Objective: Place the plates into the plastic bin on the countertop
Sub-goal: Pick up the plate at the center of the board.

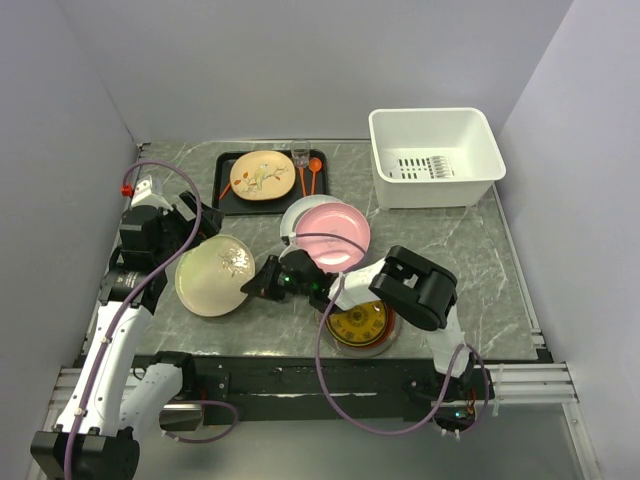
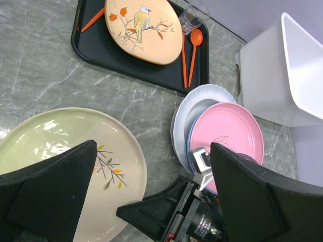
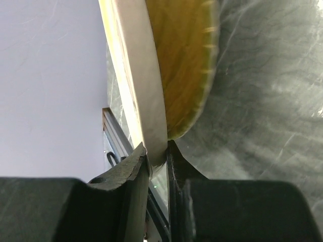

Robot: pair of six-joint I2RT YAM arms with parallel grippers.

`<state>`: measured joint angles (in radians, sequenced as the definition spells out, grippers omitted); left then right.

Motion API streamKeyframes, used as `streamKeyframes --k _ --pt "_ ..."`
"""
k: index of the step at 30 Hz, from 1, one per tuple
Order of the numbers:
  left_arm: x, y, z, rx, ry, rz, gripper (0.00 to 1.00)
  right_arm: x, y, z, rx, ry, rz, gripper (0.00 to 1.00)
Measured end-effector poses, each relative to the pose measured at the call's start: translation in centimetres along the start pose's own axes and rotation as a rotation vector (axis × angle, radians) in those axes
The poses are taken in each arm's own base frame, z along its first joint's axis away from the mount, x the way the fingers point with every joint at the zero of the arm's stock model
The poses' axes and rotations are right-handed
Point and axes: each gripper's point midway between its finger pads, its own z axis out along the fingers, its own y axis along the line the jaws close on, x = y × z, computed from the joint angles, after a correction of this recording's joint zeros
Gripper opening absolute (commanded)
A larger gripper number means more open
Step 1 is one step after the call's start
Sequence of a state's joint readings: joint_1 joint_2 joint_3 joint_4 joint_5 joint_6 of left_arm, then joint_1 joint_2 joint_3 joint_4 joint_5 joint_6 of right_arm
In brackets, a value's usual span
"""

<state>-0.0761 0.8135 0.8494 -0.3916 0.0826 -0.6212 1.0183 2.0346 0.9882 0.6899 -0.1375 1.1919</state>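
The right tool (image 3: 157, 155) is pinched on the rim of the cream plate (image 3: 144, 75), which sticks out ahead of its fingers. The left tool (image 1: 200, 222) hangs wide open, holding nothing, well above that plate. The bin (image 1: 482, 150) stands on the bench (image 1: 470, 260), well apart from both tools.

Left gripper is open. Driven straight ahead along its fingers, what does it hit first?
Most likely bare countertop, in the gap between the cream plate and the pink plate. Depth is unclear; the cream plate's rim lies close beside that line.
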Motion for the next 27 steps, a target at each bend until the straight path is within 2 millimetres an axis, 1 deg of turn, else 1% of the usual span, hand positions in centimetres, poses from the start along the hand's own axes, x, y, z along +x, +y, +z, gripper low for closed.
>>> streamKeyframes --k 10,14,18,24,27 --pt "0.0 0.0 0.0 -0.001 0.0 0.0 0.99 -0.7 1.2 -2.5 0.028 -0.02 -0.048 0.0" --pt "0.0 0.0 0.0 -0.001 0.001 0.0 0.99 -1.3 2.2 -3.6 0.023 -0.038 -0.067 0.0" --pt "0.1 0.1 0.0 -0.003 0.003 0.0 1.0 -1.7 3.3 -4.1 0.001 -0.049 -0.075 0.0" --pt "0.3 0.4 0.0 -0.017 0.013 0.0 0.99 -1.7 3.2 -5.0 0.005 -0.053 -0.086 0.0" --pt "0.3 0.4 0.0 -0.019 0.012 -0.001 0.99 -1.8 3.2 -6.0 0.018 -0.06 -0.095 0.0"
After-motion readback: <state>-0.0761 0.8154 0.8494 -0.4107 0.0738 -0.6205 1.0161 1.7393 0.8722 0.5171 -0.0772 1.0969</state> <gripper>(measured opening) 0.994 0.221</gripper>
